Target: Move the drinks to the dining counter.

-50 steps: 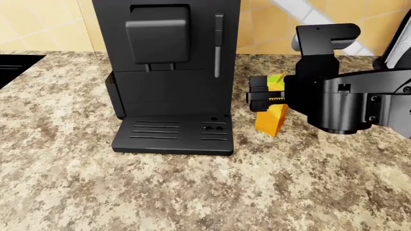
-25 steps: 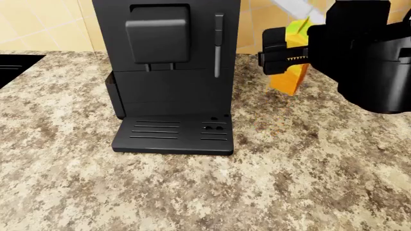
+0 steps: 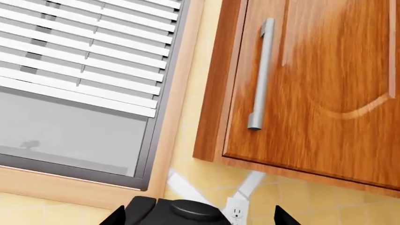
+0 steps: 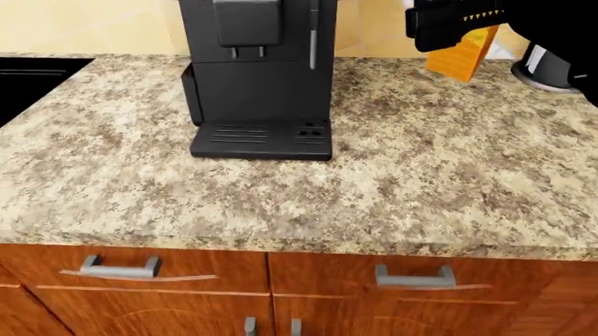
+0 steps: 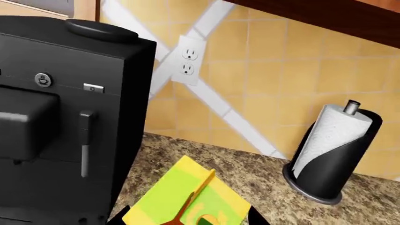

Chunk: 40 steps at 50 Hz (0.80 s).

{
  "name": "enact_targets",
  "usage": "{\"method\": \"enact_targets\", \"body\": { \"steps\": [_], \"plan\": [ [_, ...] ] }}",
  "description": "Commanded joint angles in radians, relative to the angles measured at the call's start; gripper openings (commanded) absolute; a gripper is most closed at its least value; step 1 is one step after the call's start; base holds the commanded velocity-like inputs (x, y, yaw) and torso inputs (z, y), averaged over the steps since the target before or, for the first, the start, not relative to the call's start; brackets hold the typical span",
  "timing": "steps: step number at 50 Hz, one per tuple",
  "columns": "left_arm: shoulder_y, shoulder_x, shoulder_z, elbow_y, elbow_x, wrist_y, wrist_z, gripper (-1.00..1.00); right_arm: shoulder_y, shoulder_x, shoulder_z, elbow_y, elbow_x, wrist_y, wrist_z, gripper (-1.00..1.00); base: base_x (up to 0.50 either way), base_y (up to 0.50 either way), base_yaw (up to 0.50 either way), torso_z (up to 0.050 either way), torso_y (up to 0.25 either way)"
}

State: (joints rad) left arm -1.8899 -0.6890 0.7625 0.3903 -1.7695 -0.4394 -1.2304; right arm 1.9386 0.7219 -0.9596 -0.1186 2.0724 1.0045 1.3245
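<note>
One of the drinks, a yellow-orange gable-top juice carton (image 4: 461,57), is held off the granite counter at the head view's top right. My right gripper (image 4: 455,22) is shut on it from the side. In the right wrist view the carton's green-yellow top (image 5: 187,197) fills the space between the two black fingertips (image 5: 119,216), and my right gripper (image 5: 187,220) clamps it. My left gripper (image 3: 200,220) is open and raised high, facing the wall above the coffee machine's top (image 3: 178,212); it is outside the head view. The dining counter is out of view.
A black coffee machine (image 4: 257,77) stands on the granite counter (image 4: 280,203), left of the carton. A paper towel holder (image 4: 547,66) sits at the right against the wall. A black sink (image 4: 33,80) lies at the left. Drawers with silver handles (image 4: 117,267) run below the counter's front edge.
My right gripper has raised the carton off the counter, up and to the right. The head view has pulled back, now showing the counter's front edge and drawers.
</note>
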Motion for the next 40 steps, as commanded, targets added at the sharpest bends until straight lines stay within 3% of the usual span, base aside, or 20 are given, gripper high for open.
{"method": "enact_targets", "body": {
  "steps": [1,25,32,40],
  "plan": [
    [0.003,0.003,0.0,-0.002,0.003,-0.001,0.003,1.0,0.06,-0.001,0.011,0.003,-0.026,0.034,0.012,-1.0,-0.5,-0.02,0.0,0.0,0.0],
    [0.005,-0.001,-0.006,0.004,-0.005,-0.003,-0.003,1.0,0.046,-0.008,0.029,-0.016,-0.036,0.015,-0.053,-1.0,-0.5,-0.02,0.0,0.001,0.0],
    [0.009,0.001,-0.005,0.003,-0.003,-0.003,-0.002,1.0,0.054,-0.002,0.031,-0.025,-0.112,0.017,-0.071,-1.0,0.0,0.0,0.0,0.0,0.0],
    [0.009,0.004,-0.006,0.0,0.0,-0.004,0.0,1.0,0.085,-0.023,-0.005,-0.001,-0.132,0.087,-0.113,-1.0,0.0,0.0,0.5,0.0,0.001]
  ]
}}
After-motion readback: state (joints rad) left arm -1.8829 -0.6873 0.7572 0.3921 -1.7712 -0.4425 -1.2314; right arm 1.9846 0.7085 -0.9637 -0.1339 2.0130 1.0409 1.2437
